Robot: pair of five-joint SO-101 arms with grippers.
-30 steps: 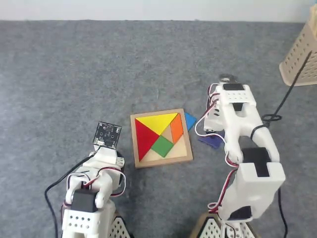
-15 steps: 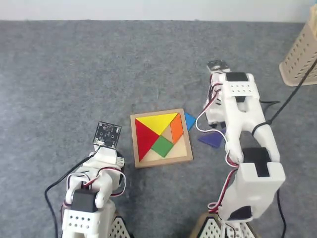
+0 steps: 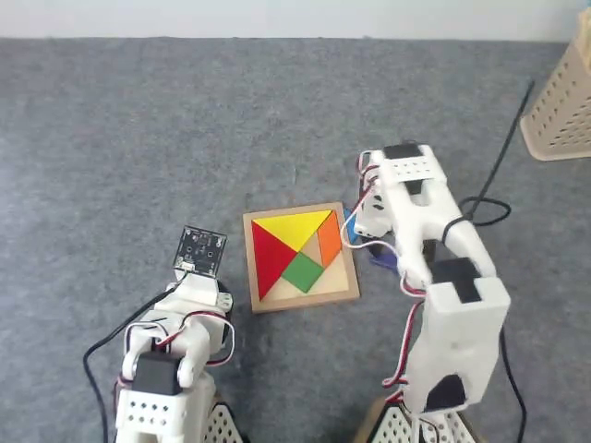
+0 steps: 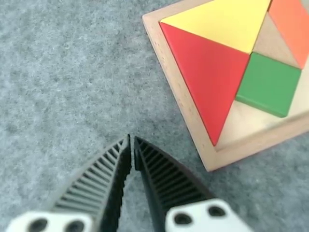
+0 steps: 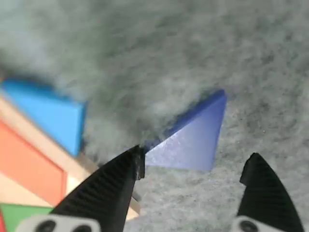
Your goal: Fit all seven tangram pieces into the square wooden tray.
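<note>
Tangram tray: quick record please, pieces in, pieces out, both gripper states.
tray: square wooden tray, on grey carpet, part filled
inside: yellow triangle, red triangle, green square, orange piece
outside: light blue triangle beside tray edge; dark blue triangle on carpet
left gripper: shut, over carpet beside tray
right gripper: open, straddling dark blue triangle

Left gripper [image 4: 132, 141] pinched together, arm folded back; right gripper [image 5: 195, 159] spread wide, arm extended.
</note>
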